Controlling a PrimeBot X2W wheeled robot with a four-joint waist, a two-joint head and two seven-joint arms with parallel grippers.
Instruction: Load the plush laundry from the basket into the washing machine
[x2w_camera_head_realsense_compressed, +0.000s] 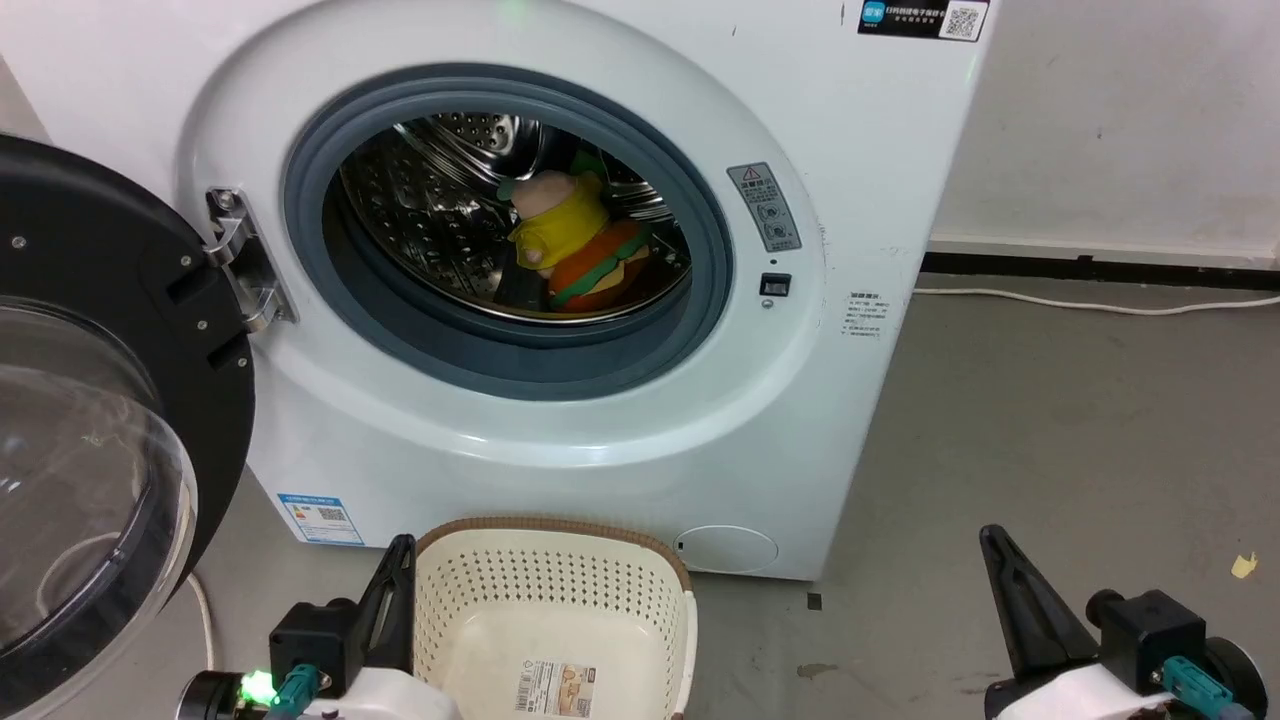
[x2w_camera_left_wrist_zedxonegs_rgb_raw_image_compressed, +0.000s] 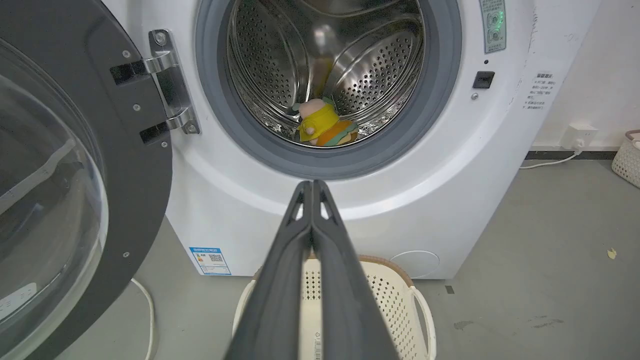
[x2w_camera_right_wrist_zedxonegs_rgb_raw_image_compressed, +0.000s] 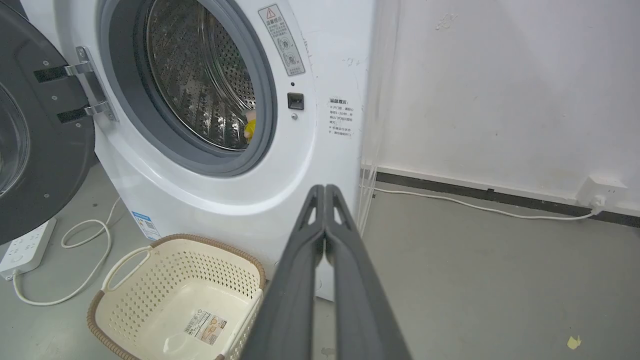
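Four stickers, print too small for you to read: QR label (x2w_camera_head_realsense_compressed: 925, 17), warning triangle (x2w_camera_head_realsense_compressed: 763, 207) and blue energy label (x2w_camera_head_realsense_compressed: 320, 518) on the washing machine (x2w_camera_head_realsense_compressed: 880, 150), one in the basket (x2w_camera_head_realsense_compressed: 560, 524). The plush laundry (x2w_camera_head_realsense_compressed: 575, 245) lies in the drum (x2w_camera_head_realsense_compressed: 440, 230), well beyond your left gripper (x2w_camera_left_wrist_zedxonegs_rgb_raw_image_compressed: 312, 185) and right gripper (x2w_camera_right_wrist_zedxonegs_rgb_raw_image_compressed: 325, 189), both pressed together. Right wrist view adds a power strip (x2w_camera_right_wrist_zedxonegs_rgb_raw_image_compressed: 25, 247).

On the washing machine (x2w_camera_head_realsense_compressed: 620, 440), a grey label (x2w_camera_head_realsense_compressed: 765, 207) with a red warning triangle is stuck right of the round opening. A black sticker (x2w_camera_head_realsense_compressed: 925, 18) with a square code is seen at the top right. A blue sticker (x2w_camera_head_realsense_compressed: 321, 518) with a square code is stuck low down. On the bottom of the basket (x2w_camera_head_realsense_compressed: 560, 524), a bar-code sticker (x2w_camera_head_realsense_compressed: 555, 688) is stuck. No words can be read.
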